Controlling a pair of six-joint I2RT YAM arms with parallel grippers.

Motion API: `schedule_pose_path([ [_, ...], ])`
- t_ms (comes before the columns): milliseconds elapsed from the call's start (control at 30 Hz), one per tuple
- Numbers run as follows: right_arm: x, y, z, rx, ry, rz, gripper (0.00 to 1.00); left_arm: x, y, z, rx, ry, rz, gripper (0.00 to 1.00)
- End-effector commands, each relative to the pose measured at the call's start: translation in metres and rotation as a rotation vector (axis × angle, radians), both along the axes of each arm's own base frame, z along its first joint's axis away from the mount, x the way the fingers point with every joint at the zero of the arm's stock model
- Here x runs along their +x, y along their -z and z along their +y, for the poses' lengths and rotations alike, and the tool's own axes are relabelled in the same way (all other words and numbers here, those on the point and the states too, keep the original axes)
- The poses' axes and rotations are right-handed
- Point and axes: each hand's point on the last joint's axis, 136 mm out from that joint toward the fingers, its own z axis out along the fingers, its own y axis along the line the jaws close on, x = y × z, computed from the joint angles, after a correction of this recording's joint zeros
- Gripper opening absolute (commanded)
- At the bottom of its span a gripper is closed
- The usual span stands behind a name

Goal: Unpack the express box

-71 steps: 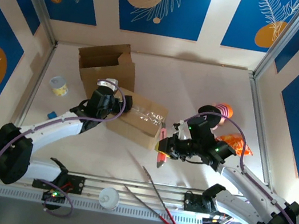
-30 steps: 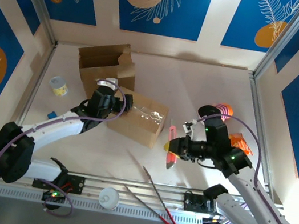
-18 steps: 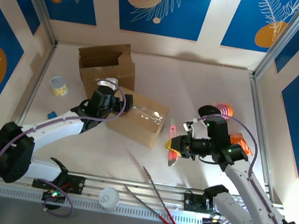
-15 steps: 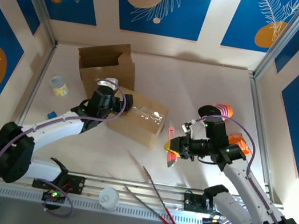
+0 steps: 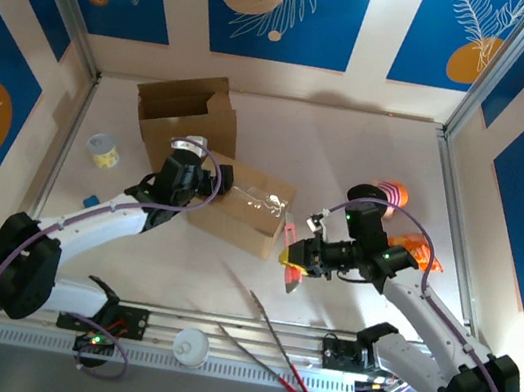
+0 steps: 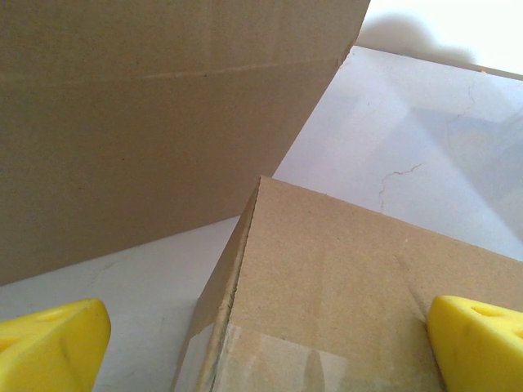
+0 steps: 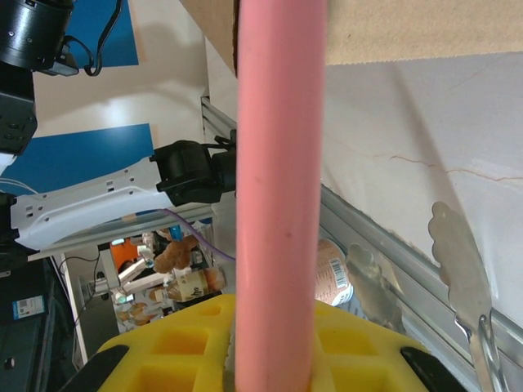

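The sealed, taped cardboard express box (image 5: 244, 209) lies mid-table. My left gripper (image 5: 216, 180) rests at its left end, open; in the left wrist view its yellow fingertips (image 6: 51, 349) stand wide apart astride the corner of the express box (image 6: 343, 278). My right gripper (image 5: 304, 255) hangs just off the box's right end, shut on a pink cutter (image 5: 288, 262). In the right wrist view the pink cutter (image 7: 278, 180) runs up from between the yellow pads (image 7: 163, 347) of the right gripper (image 7: 274, 351) to the brown edge of the express box (image 7: 392, 28).
An opened brown box (image 5: 185, 113) stands behind the left gripper, its wall (image 6: 163, 106) close by. Metal tongs (image 5: 281, 350) and a white cup (image 5: 189, 348) lie at the near rail. An orange cup (image 5: 393, 194), an orange packet (image 5: 413, 250) and a small yellow-sided tub (image 5: 103, 149) sit at the sides.
The right gripper, still holding the pink cutter, has shifted a little left and nearer the box's right end. The left arm and the box have not moved.
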Motion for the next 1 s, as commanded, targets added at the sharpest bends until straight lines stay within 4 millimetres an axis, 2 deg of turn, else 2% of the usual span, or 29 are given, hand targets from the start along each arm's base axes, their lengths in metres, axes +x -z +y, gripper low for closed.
schedule_pose_path([
  [0, 0.001, -0.007, 0.003, 0.007, -0.009, -0.02, 0.0, -0.028, 0.061, 0.014, 0.129, 0.012, 0.198, 0.99],
  [300, -0.003, -0.005, 0.006, -0.001, -0.021, -0.006, 0.0, -0.027, 0.061, 0.013, 0.128, 0.013, 0.196, 0.99],
  [700, -0.04, 0.005, 0.018, -0.044, -0.101, 0.038, 0.0, -0.027, 0.064, 0.012, 0.124, 0.011, 0.201, 0.99],
  [967, -0.049, 0.001, 0.015, -0.046, -0.099, 0.038, 0.0, -0.027, 0.066, 0.011, 0.122, 0.012, 0.205, 0.99],
])
